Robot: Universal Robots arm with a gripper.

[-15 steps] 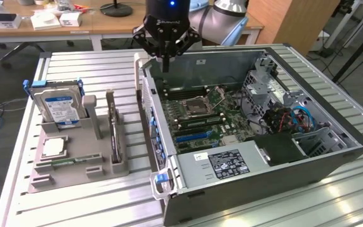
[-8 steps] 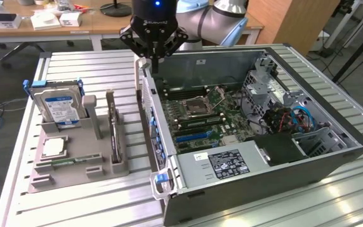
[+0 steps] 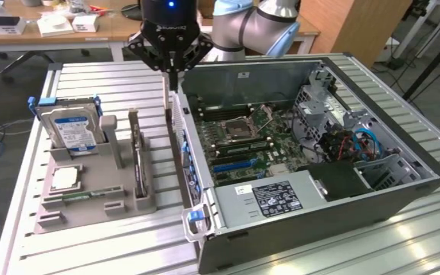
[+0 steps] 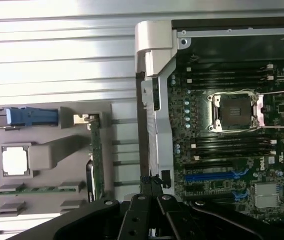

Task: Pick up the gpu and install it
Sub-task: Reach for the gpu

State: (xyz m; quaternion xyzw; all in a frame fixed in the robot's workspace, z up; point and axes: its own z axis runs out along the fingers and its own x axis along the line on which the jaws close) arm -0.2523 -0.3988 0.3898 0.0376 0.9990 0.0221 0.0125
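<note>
1. The table [image 3: 90,252] was seen to carry a grey tray on the exterior view's left and an open case on its right. They were set close side by side, probably so that parts could be carried across in a short reach.
2. The case [image 3: 319,229] was laid on its side with the cover off, so the board [image 3: 243,134] and its blue slots [image 3: 232,165] were exposed from above.
3. The tray [image 3: 90,212] was cut with seats that kept each part steady. The drive [image 3: 71,129] stood at its far left and the CPU [image 3: 67,176] lay nearer.
4. The gripper [image 3: 172,71] was held pointing down over the far end of the gap between tray and case. Its jaws were brought together, and nothing could be made out between them.
5. The gpu [image 3: 136,157] stood on edge in the tray's right-hand slot, apart from the gripper. Its top edge was left free, which was judged to suit a grasp from above.
6. A pale strip [image 3: 165,103] below the fingertips could not be identified. The gpu's broad face was barely shown, and the arm [image 3: 258,23] was cut off at the far edge.
</note>
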